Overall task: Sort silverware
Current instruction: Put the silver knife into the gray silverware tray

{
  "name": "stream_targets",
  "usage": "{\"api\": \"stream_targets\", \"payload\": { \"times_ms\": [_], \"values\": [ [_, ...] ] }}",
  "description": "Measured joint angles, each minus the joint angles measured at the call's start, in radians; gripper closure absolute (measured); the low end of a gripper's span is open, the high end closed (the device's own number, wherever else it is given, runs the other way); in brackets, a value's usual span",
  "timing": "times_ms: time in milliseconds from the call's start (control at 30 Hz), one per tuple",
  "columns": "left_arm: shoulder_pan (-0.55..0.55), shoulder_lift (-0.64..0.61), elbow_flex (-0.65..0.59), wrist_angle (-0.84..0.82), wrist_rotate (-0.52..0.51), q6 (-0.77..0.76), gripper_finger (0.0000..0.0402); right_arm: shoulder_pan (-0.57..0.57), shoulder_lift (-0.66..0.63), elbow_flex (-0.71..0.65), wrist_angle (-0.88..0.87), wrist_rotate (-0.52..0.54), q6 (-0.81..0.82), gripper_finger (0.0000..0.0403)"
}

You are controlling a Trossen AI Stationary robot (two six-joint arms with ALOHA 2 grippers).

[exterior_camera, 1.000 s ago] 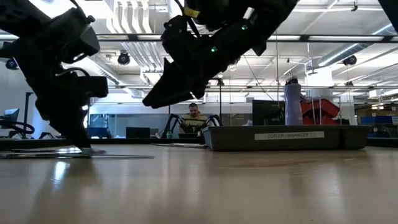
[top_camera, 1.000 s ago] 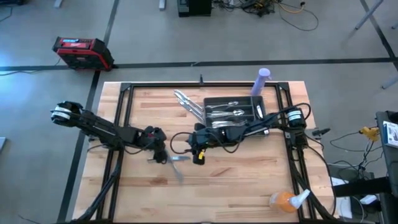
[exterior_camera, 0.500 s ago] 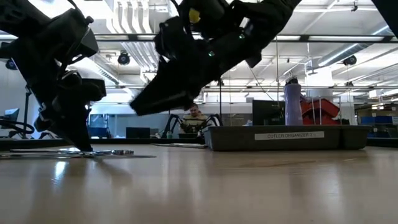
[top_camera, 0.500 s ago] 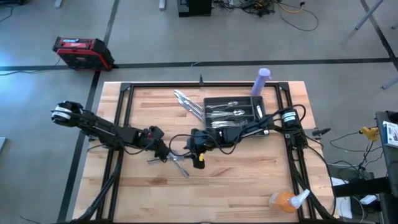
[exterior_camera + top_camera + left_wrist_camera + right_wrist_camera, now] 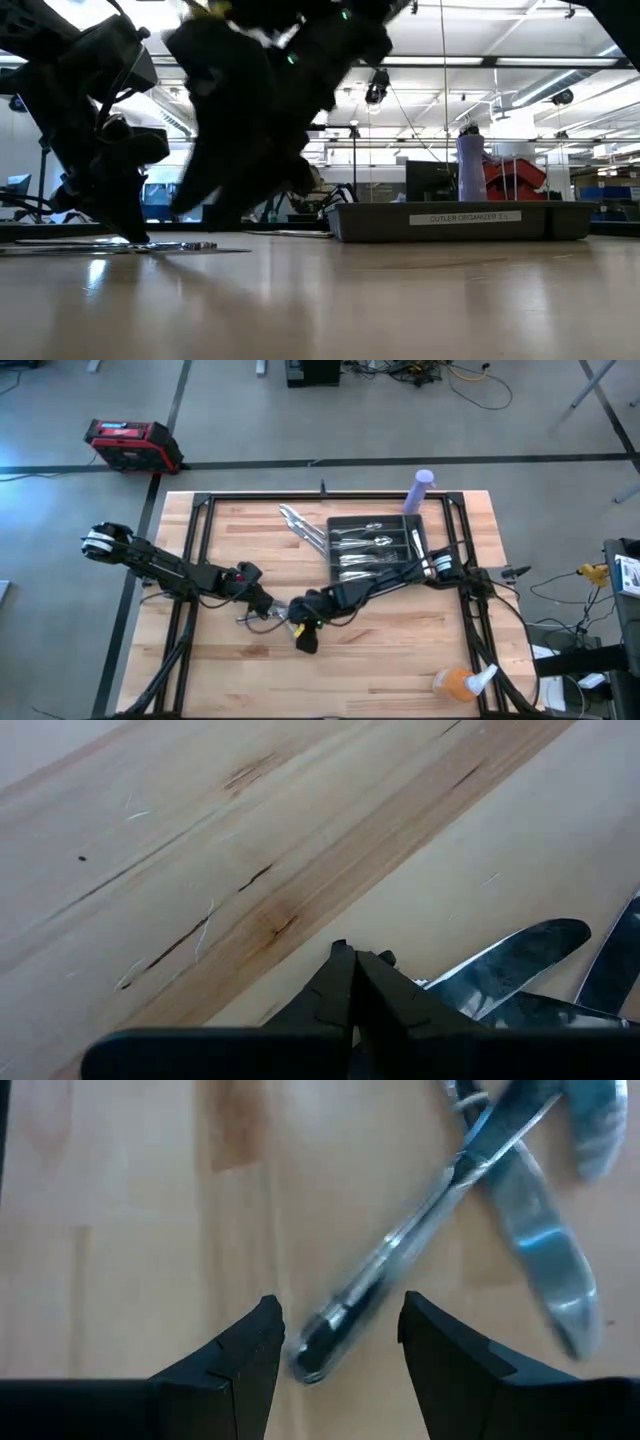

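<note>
Wooden table [image 5: 400, 650]: right gripper [image 5: 340, 1342] spread wide, straddling knife handle [image 5: 400, 1255] near tray [image 5: 375, 545], lined for pickup; left gripper [image 5: 357, 965] pinched shut beside.

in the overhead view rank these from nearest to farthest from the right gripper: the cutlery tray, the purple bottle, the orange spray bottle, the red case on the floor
From the right gripper, near the table's middle:
1. Cutlery tray, just behind it toward the table's far side.
2. Orange spray bottle, at the near right corner.
3. Purple bottle, at the far edge behind the tray.
4. Red case, on the floor beyond the far left corner.
</note>
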Motion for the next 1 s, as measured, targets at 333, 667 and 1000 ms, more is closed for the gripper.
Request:
{"api": "stream_targets", "payload": {
  "times_ms": [333,667,1000],
  "values": [
    [0.010,-0.002,0.000,-0.001,-0.017,0.007,0.0401,-0.019,0.152,0.220,-0.142,-0.021,0.009,0.0220],
    [0.026,-0.003,-0.004,-0.002,-0.051,0.005,0.0401,-0.062,0.187,0.284,-0.335,0.174,-0.029,0.0220],
    [0.026,-0.005,-0.005,-0.007,-0.058,0.011,0.0401,-0.075,0.180,0.280,-0.413,0.312,-0.118,0.0220]
  ]
}}
